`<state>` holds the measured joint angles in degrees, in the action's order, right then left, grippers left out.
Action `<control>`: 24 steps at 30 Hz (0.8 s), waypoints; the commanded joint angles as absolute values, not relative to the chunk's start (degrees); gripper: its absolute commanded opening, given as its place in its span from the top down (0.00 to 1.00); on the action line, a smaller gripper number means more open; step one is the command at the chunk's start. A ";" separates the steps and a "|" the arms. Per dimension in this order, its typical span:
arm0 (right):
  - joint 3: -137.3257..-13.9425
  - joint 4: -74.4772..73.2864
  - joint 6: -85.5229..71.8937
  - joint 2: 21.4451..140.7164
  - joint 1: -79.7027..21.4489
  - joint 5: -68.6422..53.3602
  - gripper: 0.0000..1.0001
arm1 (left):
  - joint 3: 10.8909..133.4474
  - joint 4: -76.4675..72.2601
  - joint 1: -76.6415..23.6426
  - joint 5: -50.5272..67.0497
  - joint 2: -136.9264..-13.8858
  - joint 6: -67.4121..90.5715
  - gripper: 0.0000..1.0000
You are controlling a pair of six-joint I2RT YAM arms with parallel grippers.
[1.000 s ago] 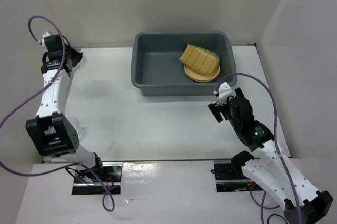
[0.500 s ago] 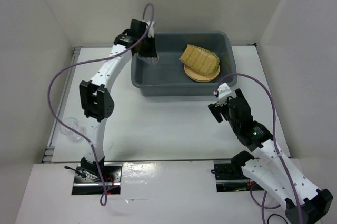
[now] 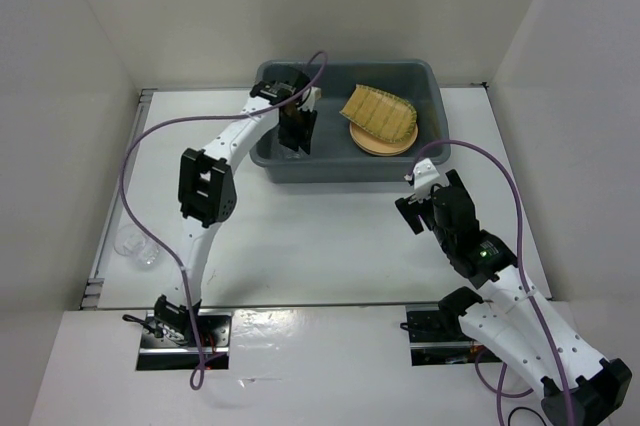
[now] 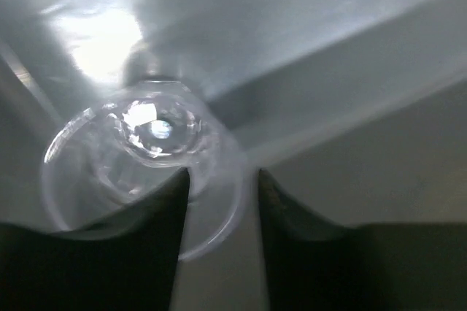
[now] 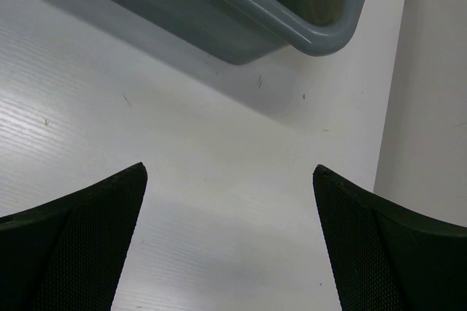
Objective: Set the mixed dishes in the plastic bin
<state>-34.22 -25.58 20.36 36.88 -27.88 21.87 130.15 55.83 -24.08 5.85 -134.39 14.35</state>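
- Our left arm reaches forward, its wrist dipped into the plastic bin at nine o'clock. The left end effector stands part open with the glass cup wall loose in the gap, seemingly low for a gentle release.
- At three o'clock, the bamboo tray rests on a plate.
- The right end effector hangs wide open and empty over the bench at the bin's five o'clock.

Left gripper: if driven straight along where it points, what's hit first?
The glass cup, right at the tips of the left gripper, its rim between them; the floor of the plastic bin lies just behind. Depth is blurry.

Two white arms with black joints, black jaws, trailing purple cables.
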 commanded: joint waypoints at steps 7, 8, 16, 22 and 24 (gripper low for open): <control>-34.01 -22.15 19.34 36.30 -28.39 22.76 0.01 | 144.83 58.71 -26.63 -9.06 -128.52 16.07 0.29; -34.01 -22.15 19.34 36.30 -28.39 22.76 0.01 | 145.80 59.93 -27.41 -14.62 -126.93 16.95 0.22; -34.01 -22.15 19.34 34.89 -28.39 22.76 0.01 | 120.99 71.56 -15.78 -42.40 -101.38 50.06 0.00; -34.01 -22.15 19.34 34.37 -29.00 22.76 0.01 | 77.29 56.50 2.00 -27.42 -76.13 54.39 0.00; -34.01 -22.15 19.34 34.89 -29.00 22.76 0.01 | 72.88 58.18 5.26 -32.22 -73.15 58.07 0.00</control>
